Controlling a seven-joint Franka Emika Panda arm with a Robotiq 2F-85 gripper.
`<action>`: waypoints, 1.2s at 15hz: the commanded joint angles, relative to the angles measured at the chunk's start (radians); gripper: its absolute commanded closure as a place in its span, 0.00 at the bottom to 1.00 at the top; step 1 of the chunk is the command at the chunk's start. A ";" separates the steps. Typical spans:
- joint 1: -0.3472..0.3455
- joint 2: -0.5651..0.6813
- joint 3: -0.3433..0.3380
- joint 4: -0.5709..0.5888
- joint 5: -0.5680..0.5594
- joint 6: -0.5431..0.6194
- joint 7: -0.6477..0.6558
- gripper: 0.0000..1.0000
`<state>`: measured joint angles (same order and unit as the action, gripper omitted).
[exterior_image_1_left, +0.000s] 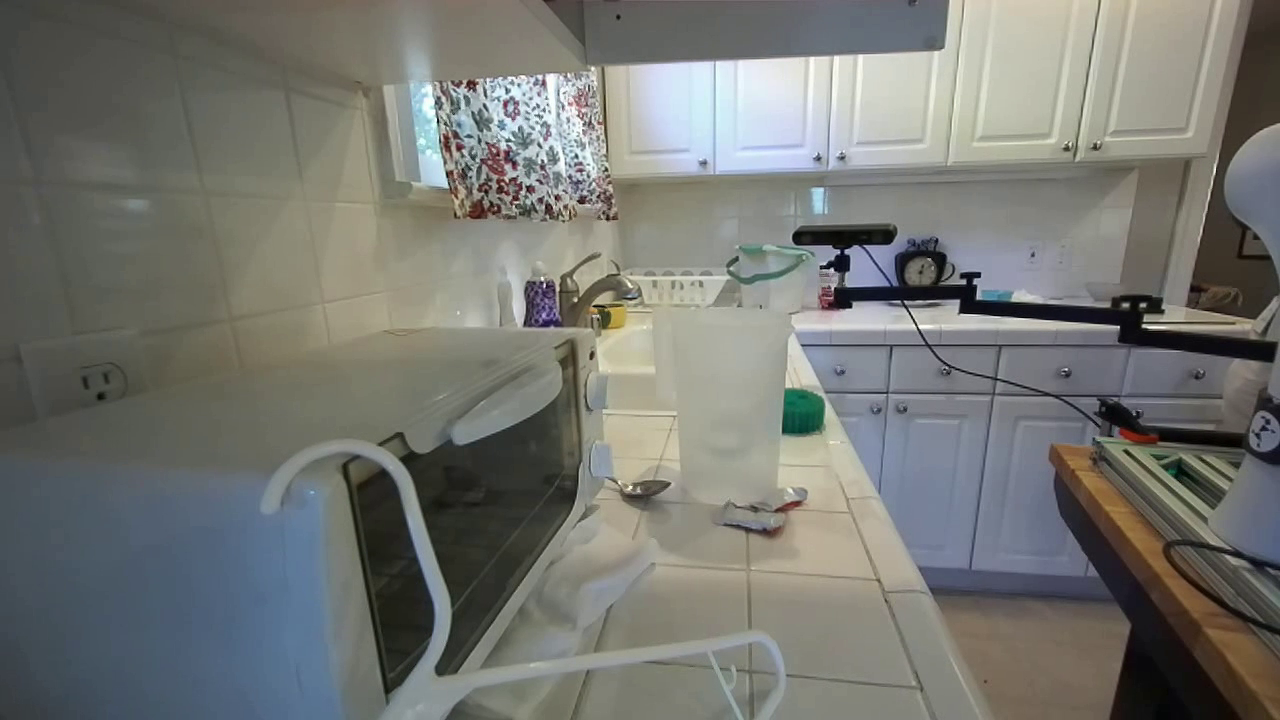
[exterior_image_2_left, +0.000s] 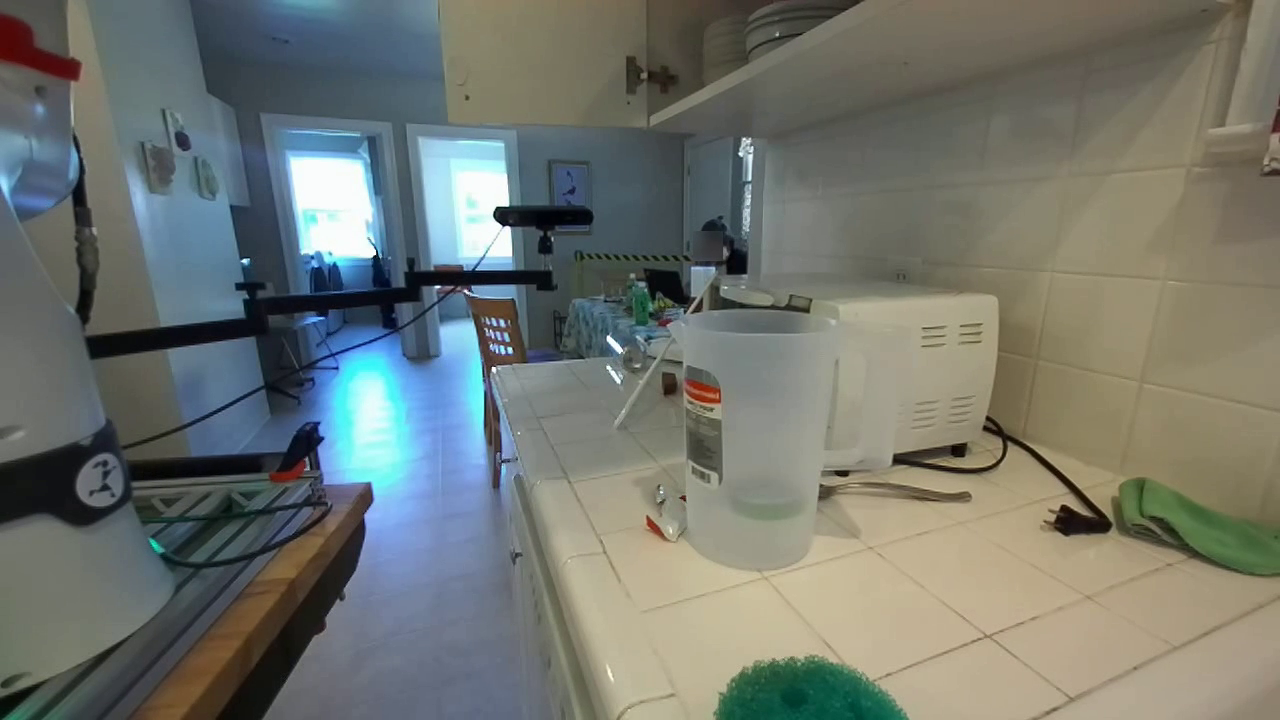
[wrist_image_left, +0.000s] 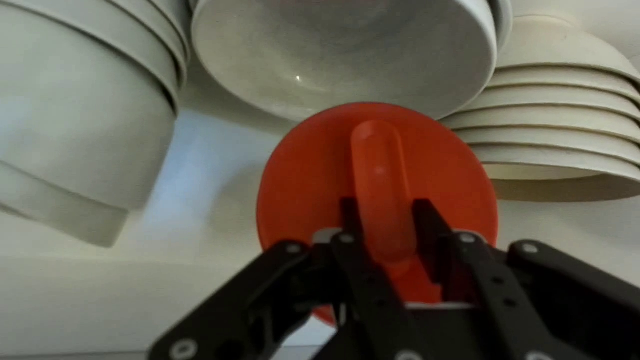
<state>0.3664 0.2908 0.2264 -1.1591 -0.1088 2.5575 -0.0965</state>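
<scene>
My gripper (wrist_image_left: 384, 215) shows only in the wrist view. Its black fingers are shut on the raised handle of a round red lid (wrist_image_left: 310, 170), one finger on each side. The lid is just in front of a white bowl (wrist_image_left: 345, 65) and overlaps its lower rim in the picture. I cannot tell whether they touch. A stack of cream bowls (wrist_image_left: 555, 115) is at the right, and larger pale stacked dishes (wrist_image_left: 75, 100) are at the left. They are over a white shelf surface (wrist_image_left: 220, 210). The gripper and lid are out of view in both exterior views.
A frosted pitcher (exterior_image_1_left: 735, 400) (exterior_image_2_left: 750, 420) stands on the tiled counter (exterior_image_2_left: 720, 620) beside a white toaster oven (exterior_image_1_left: 180, 450). A green scrubber (exterior_image_1_left: 803, 412), a spoon (exterior_image_1_left: 640, 488), wrappers (exterior_image_1_left: 750, 517) and a white hanger (exterior_image_1_left: 560, 662) lie nearby. A shelf (exterior_image_2_left: 900, 70) overhangs.
</scene>
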 joint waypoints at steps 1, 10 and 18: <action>0.011 -0.057 -0.018 -0.059 -0.057 0.010 0.026 0.92; -0.004 -0.216 -0.009 -0.200 -0.086 -0.123 0.053 0.92; -0.007 -0.436 -0.018 -0.412 0.105 -0.284 -0.021 0.92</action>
<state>0.3610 -0.0491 0.2225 -1.4526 -0.1132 2.3210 -0.0694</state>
